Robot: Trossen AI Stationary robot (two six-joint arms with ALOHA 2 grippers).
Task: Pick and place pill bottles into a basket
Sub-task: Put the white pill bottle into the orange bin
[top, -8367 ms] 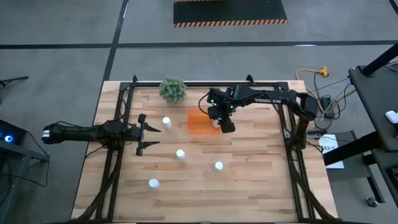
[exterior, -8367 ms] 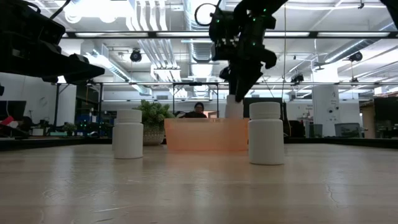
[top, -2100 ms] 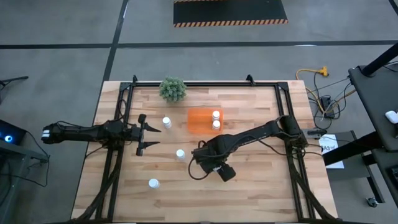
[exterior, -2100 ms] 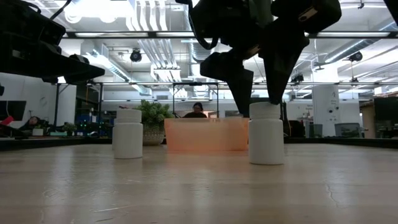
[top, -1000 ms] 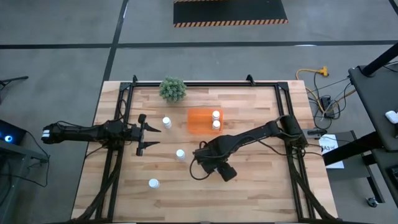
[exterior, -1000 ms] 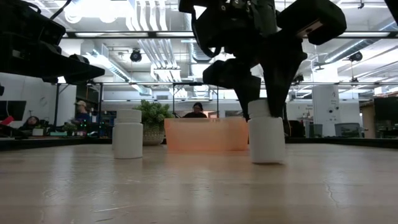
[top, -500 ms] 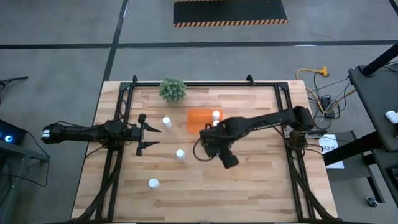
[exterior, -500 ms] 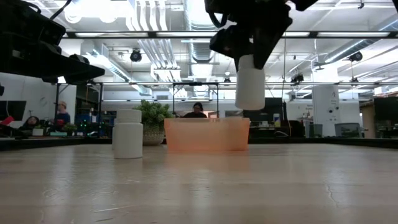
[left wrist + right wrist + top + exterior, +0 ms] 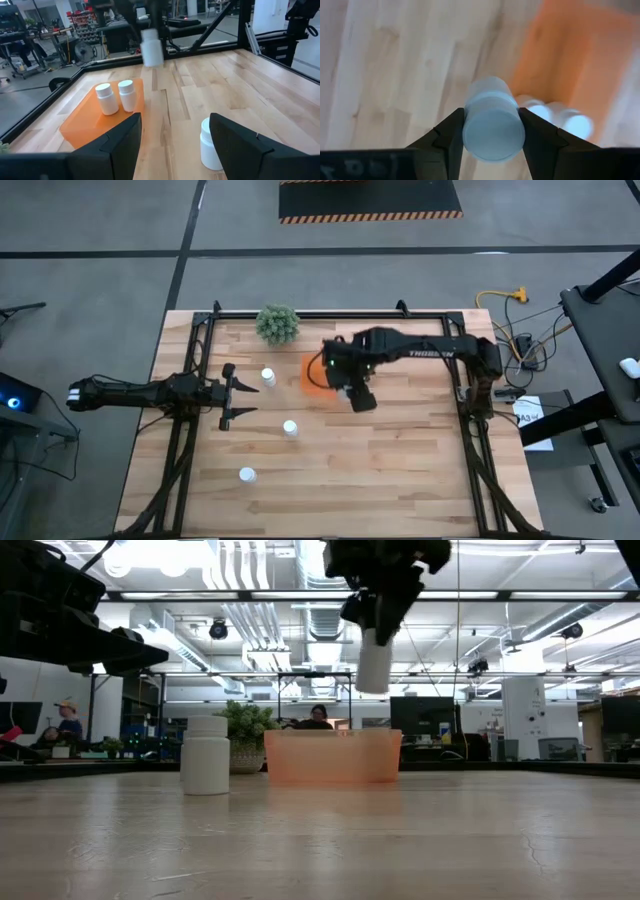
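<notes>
**Inspector A:** From the high view we record the right gripper point(image 9: 352, 387) over the basket point(image 9: 311, 374), whose greater part the arm hides. The carried bottle is mostly hidden here. Three loose bottles stand on the table point(image 9: 400, 460): one point(image 9: 268, 377) near the left gripper point(image 9: 235, 390), one point(image 9: 290, 428) mid-table, one point(image 9: 247, 475) toward the front.

**Inspector B:** In the low view we note the carried bottle point(image 9: 374, 661) hanging clear above the basket's point(image 9: 332, 757) wall, clamped at its cap; the basket's contents are hidden.

**Inspector A:** The left wrist view shows two bottles point(image 9: 104, 98) point(image 9: 127, 95) upright inside the basket point(image 9: 85, 120), side by side. The left fingers point(image 9: 117, 145) are spread wide, holding nothing.

**Inspector B:** The right wrist view shows the fingers point(image 9: 449, 134) closed on the bottle point(image 9: 492, 124); the basket point(image 9: 575, 60) beyond is blurred.
</notes>
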